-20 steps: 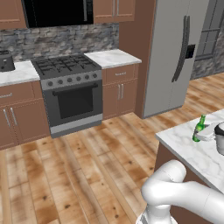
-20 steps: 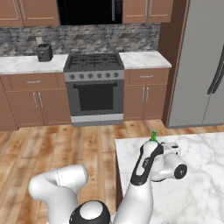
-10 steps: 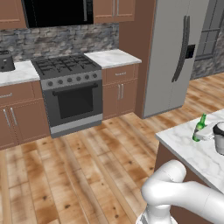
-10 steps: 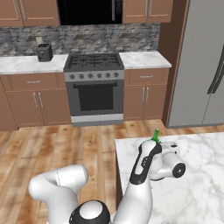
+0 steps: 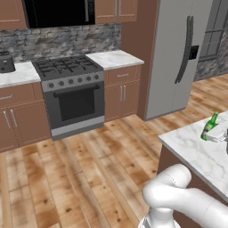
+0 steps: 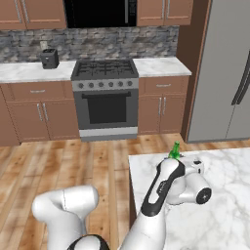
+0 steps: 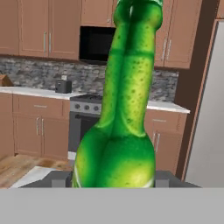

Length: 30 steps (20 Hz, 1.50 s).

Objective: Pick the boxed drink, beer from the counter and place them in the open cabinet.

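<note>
A wood-plank floor (image 5: pixel 67 169) in warm brown tones is laid across the kitchen. A stainless gas range (image 6: pixel 105 97) with a dark oven window is set between reddish-brown base cabinets (image 6: pixel 39 114) topped with white marbled worktops (image 6: pixel 31 71). A grey stone backsplash (image 6: pixel 122 44) is seen behind it, with a black microwave (image 6: pixel 100 12) and upper wooden cabinets (image 6: pixel 31 13) mounted above. A small dark toaster (image 6: pixel 49 58) is placed left of the range. A tall steel refrigerator (image 5: pixel 178 55) is installed at right, and a window (image 5: pixel 218 29) is visible beyond it.
</note>
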{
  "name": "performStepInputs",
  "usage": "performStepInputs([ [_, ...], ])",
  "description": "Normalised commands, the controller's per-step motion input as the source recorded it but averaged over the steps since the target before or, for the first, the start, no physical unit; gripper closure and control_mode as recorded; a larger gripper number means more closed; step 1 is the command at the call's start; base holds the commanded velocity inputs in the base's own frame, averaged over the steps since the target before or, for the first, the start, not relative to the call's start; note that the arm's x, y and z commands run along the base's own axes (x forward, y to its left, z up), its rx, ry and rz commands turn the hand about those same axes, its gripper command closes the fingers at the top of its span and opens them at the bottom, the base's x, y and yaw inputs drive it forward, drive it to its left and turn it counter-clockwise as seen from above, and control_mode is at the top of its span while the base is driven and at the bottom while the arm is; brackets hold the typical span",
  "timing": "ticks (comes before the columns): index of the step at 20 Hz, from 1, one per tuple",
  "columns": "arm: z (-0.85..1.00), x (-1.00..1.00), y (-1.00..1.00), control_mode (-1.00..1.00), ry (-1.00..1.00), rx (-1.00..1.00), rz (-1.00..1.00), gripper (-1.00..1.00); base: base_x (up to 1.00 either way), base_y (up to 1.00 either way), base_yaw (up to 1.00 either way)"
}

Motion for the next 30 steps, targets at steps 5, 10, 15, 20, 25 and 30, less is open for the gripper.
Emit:
performStepInputs([
  [5,1.00,-0.81,0.04,-1.00,-0.27,-0.04,0.03,1.00,0.00,0.00,0.00],
  [10,0.91,-0.99,0.36,-1.00,-0.07,-0.10,0.11,1.00,0.00,0.00,0.00],
  [15,0.71,-1.00,0.71,-1.00,0.02,-0.18,0.14,1.00,0.00,0.00,0.00],
  [20,0.66,-0.98,0.81,-1.00,0.06,-0.19,0.13,1.00,0.00,0.00,0.00],
  [25,0.37,-0.91,0.88,-1.00,0.09,-0.15,0.13,1.00,0.00,0.00,0.00],
  [30,0.18,-0.75,0.89,-1.00,0.12,-0.10,0.18,1.00,0.00,0.00,0.00],
])
